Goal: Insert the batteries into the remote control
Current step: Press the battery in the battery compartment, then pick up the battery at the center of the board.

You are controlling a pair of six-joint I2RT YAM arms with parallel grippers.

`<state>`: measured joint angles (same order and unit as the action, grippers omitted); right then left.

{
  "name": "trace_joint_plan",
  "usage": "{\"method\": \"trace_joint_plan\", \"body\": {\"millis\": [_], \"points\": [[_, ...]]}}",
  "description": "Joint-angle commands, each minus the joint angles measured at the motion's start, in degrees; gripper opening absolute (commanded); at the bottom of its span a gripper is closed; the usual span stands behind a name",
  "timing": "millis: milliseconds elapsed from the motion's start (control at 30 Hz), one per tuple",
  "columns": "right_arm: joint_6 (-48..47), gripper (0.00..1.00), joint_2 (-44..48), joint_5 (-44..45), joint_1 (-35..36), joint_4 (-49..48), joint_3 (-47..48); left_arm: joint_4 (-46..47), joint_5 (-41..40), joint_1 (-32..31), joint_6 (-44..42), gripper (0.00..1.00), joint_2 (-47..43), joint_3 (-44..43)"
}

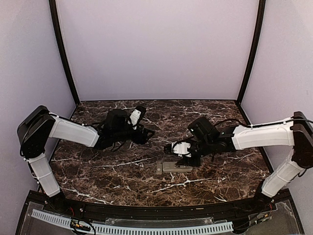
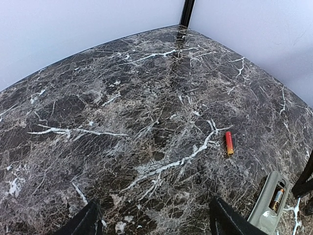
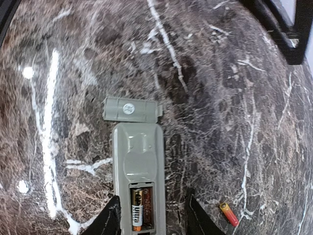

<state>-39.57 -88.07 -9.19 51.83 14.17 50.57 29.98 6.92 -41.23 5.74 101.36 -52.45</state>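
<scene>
One battery [image 3: 137,208] seated in remote control [image 3: 138,161], second battery [image 3: 229,214] loose on far side; left gripper [image 2: 154,220], right gripper [image 3: 151,218] spread, empty.

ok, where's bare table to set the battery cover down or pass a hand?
Bare: the back strip of the table along the rear wall, and the near-left stretch between the left arm and front edge. Crowded: centre-right, where the remote control, its detached cover, a loose battery and the open right gripper cluster.

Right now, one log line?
remote back up; battery seated; loose battery beside; cover off; left jaws open, empty; right jaws open over remote
</scene>
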Motion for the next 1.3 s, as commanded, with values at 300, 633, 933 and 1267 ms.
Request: {"method": "trace_joint_plan", "body": {"millis": [300, 633, 933, 1267], "points": [[-6.7, 0.47, 1.1, -14.4, -18.6, 16.6, 16.0, -1.2, 1.5, 0.9, -0.3, 0.74, -0.5, -1.5], [-24.4, 0.5, -16.9, -9.7, -19.2, 27.2, 28.0, -2.6, 1.3, 1.0, -0.6, 0.74, -0.9, -1.6], [-27.1, 0.49, -26.3, -9.3, -19.2, 27.4, 32.8, -4.0, 1.0, 1.1, -1.7, 0.74, -0.4, -2.0], [-27.3, 0.4, -30.9, -6.7, -19.2, 27.1, 32.5, -4.4, 1.5, 1.1, -2.0, 0.74, 0.5, -3.0]]}}
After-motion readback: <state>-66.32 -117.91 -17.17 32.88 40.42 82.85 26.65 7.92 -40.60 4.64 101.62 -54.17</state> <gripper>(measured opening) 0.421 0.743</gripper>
